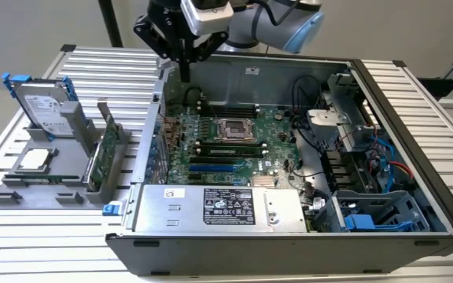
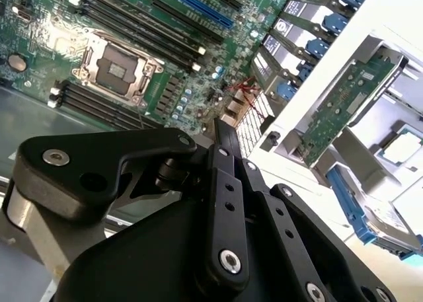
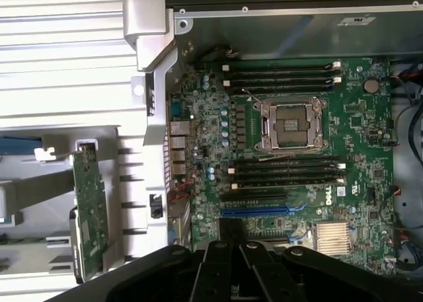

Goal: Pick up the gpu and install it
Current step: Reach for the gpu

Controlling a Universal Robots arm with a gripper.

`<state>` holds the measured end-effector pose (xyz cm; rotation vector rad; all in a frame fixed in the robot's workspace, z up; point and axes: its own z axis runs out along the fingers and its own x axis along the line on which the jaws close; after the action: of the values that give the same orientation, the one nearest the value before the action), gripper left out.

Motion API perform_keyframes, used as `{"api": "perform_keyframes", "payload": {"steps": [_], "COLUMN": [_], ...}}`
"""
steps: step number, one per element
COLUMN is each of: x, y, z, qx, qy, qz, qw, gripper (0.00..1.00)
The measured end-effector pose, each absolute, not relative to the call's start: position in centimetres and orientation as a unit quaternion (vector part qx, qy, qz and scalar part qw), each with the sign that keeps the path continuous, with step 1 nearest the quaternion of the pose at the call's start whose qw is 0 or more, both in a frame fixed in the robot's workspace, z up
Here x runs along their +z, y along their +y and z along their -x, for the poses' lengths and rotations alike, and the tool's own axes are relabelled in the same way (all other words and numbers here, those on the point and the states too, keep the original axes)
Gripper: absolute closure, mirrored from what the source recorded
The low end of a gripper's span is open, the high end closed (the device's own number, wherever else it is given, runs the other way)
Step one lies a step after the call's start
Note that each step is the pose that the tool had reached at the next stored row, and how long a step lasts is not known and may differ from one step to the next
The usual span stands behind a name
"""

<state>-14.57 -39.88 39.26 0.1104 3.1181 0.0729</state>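
Arm (image 1: pixel 282 23) vertical over case (image 1: pixel 406 121) edge, fingers (image 1: pixel 186 71) pointing down, pressed together, empty, gpu (image 1: pixel 104 151) upright in rack (image 1: pixel 22 196)

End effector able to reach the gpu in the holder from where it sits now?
Likely yes. The gpu stands on edge in the gray holder outside the case, top edge uncovered. The end effector hangs above the side wall, shut and empty, so a path over it looks free.

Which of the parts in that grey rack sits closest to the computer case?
The gpu, the green card standing on edge; the hard drive and processor sit farther from the case.
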Motion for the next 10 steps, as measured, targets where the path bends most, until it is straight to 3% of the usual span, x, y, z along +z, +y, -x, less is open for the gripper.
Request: {"api": "perform_keyframes", "payload": {"steps": [10], "x": [39.26], "y": [-39.88], "z": [15.26], "qx": [0.023], "qy": [0.999], "qz": [-0.035], "qw": [0.01], "gripper": [1.0]}}
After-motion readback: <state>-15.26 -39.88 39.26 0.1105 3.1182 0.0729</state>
